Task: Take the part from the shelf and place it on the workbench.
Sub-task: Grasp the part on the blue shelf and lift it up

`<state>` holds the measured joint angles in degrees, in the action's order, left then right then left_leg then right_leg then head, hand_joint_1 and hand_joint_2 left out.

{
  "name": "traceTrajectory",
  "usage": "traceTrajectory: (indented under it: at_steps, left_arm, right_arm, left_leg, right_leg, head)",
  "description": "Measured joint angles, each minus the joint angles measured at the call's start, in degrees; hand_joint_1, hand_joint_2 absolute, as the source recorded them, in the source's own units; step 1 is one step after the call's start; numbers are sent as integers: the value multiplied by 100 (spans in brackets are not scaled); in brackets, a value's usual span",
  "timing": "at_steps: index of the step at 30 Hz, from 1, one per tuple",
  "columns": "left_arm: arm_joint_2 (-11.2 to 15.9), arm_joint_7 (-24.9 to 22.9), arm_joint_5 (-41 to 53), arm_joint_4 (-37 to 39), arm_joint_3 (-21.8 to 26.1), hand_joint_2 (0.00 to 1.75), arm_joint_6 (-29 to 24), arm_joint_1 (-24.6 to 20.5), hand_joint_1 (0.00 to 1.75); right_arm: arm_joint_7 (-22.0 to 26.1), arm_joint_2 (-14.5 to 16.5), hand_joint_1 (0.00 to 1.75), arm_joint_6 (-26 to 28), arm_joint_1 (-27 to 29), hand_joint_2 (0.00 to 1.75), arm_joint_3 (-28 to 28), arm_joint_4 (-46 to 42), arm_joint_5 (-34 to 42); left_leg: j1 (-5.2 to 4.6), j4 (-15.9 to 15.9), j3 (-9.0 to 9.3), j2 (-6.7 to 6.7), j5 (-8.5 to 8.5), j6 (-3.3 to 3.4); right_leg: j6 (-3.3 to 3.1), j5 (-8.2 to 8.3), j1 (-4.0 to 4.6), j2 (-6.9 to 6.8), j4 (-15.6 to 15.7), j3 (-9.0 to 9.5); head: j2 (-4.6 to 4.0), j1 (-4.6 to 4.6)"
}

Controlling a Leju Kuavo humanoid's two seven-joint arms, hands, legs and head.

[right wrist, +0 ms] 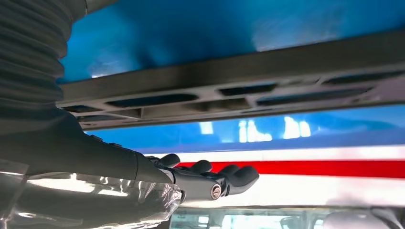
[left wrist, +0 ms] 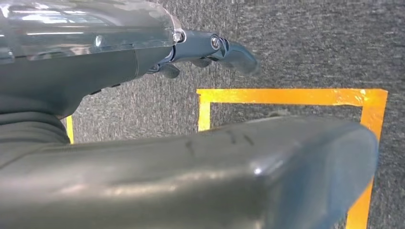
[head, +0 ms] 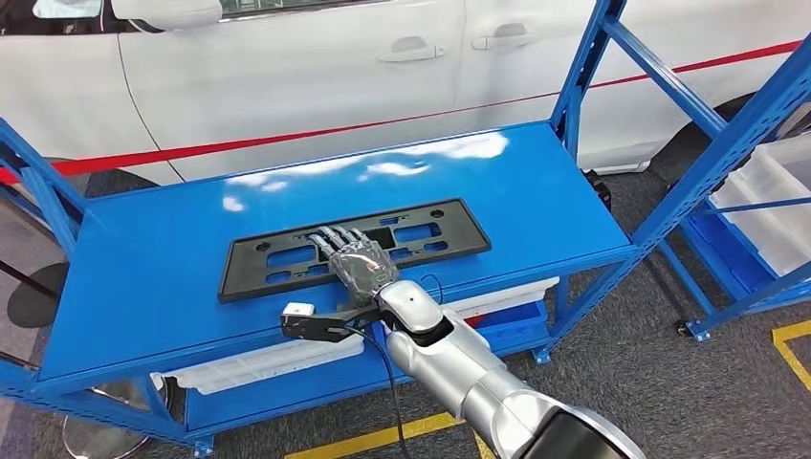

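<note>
**Reach made, grasp not yet closed**

The fingers (head: 337, 239) of the right hand (head: 356, 260) lie straight and slightly apart over the middle of the black part (head: 277, 256), curled around nothing. The part lies flat on the blue shelf (head: 143, 258), near its front edge. I judge this the pick-up step: next, the fingers must close on the part's near rail. Whether they touch it is hard to tell. The left hand (left wrist: 143, 52) hangs over grey floor, fingers loosely extended. No workbench can be made out.

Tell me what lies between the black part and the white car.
In the head view, bare blue shelf surface separates the black part from the white car.
</note>
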<state>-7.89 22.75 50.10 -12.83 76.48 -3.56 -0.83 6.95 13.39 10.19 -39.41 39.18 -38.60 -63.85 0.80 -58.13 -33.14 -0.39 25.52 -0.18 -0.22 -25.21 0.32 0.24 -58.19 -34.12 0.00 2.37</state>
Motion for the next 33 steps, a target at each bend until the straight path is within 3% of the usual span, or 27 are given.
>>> traceTrajectory:
  at_steps: [2,5,6,7,8,9,11,13,15,17,19,22,24,26,27,29,31,33]
  left_arm:
    - [2,-4,22,0,0,0,0,2,0]
    - [15,-7,37,0,0,0,-1,-6,0]
    - [19,-10,39,0,0,0,-1,-8,0]
    - [21,-14,39,0,0,0,-1,-7,0]
    - [22,-19,39,0,0,0,0,-7,0]
    - [22,-22,39,0,0,0,1,-8,0]
    - [20,-24,39,1,0,0,2,-12,0]
    - [19,-29,41,1,0,0,-1,-17,0]
    - [20,-42,51,1,0,0,-9,-20,0]
    - [26,-57,66,1,0,0,-27,-19,0]
    - [32,-63,72,0,0,0,-43,-16,0]
    - [33,-64,72,0,0,0,-47,-16,0]
    - [33,-67,71,0,1,0,-53,-15,0]
    - [33,-72,62,0,3,0,-68,-15,0]
    - [34,-77,50,0,16,0,-90,-7,0]
    - [38,-94,24,0,66,0,-154,9,0]
    - [38,-112,12,0,108,0,-202,25,0]
    - [27,-114,10,0,117,0,-209,41,0]
  right_arm:
    - [-103,23,0,0,-63,175,10,86,-4]
    - [-259,66,0,-7,-199,175,20,281,-27]
    - [-296,80,0,-11,-227,175,22,352,-35]
    - [-316,93,0,-16,-245,175,23,412,-40]
    - [-331,107,0,-20,-262,175,25,464,-48]
    - [-340,125,0,-27,-285,175,26,506,-57]
    - [-374,174,0,-60,-366,175,28,587,-85]
    - [-443,235,0,-110,-460,175,38,690,-125]
    - [-543,294,0,-161,-536,175,72,820,-194]
    - [-673,361,25,-197,-605,175,127,946,-292]
    - [-761,409,55,-210,-654,175,164,1020,-358]
    - [-782,422,61,-216,-668,175,173,1040,-374]
    - [-805,436,97,-229,-682,175,183,1060,-391]
    - [-906,476,150,-289,-725,175,230,1152,-444]
    - [-991,501,161,-355,-763,175,278,1265,-479]
    - [-1120,548,175,-498,-922,175,389,1546,-525]
    - [-1138,573,175,-597,-1062,175,453,1739,-529]
    - [-1107,573,175,-635,-1107,175,473,1808,-523]
  left_leg:
    - [15,31,7,5,-31,74]
    - [25,44,-6,14,-49,128]
    - [24,42,-10,13,-50,130]
    - [24,41,-9,11,-50,129]
    - [24,40,-3,7,-48,127]
    - [24,39,6,3,-45,122]
    - [14,35,21,-1,-31,97]
    - [2,31,12,1,-23,46]
    - [1,49,14,3,-28,-27]
    - [11,-15,-5,6,38,-84]
    - [19,-138,-55,8,137,-103]
    - [18,-189,-77,7,174,-105]
    - [18,-268,-114,7,222,-107]
    - [22,-758,-345,7,462,-123]
    - [27,-1027,-484,8,517,-139]
    - [31,-728,-362,11,304,-134]
    - [22,-60,-64,3,-4,-76]
    - [20,-40,-70,-3,-26,-7]
  right_leg:
    - [68,-124,-16,-1,-159,-65]
    - [140,-653,-52,-7,-1172,-534]
    - [152,-769,-63,-8,-1514,-700]
    - [156,-778,-69,-9,-1679,-786]
    - [149,-667,-71,-9,-1599,-752]
    - [132,-476,-71,-10,-1306,-613]
    - [68,-105,-46,-10,-460,-201]
    - [18,10,-8,-9,-16,2]
    - [-24,9,4,-4,28,6]
    - [-91,40,-24,-9,83,30]
    - [-136,63,-50,-16,123,51]
    - [-146,64,-53,-16,126,51]
    - [-155,63,-51,-16,126,50]
    - [-166,61,-45,-19,124,49]
    - [-168,55,-38,-21,115,48]
    - [-124,9,-14,-11,41,27]
    - [-53,-24,7,3,-21,2]
    - [0,-30,6,5,-29,-6]
  head:
    - [0,-1]
    - [0,-1]
    - [0,-1]
    - [0,-1]
    - [0,-1]
    - [0,-1]
    - [0,-1]
    - [0,0]
    - [0,0]
    - [0,0]
    - [0,1]
    - [0,2]
    - [0,3]
    - [0,3]
    - [0,3]
    - [0,2]
    - [0,1]
    - [0,1]
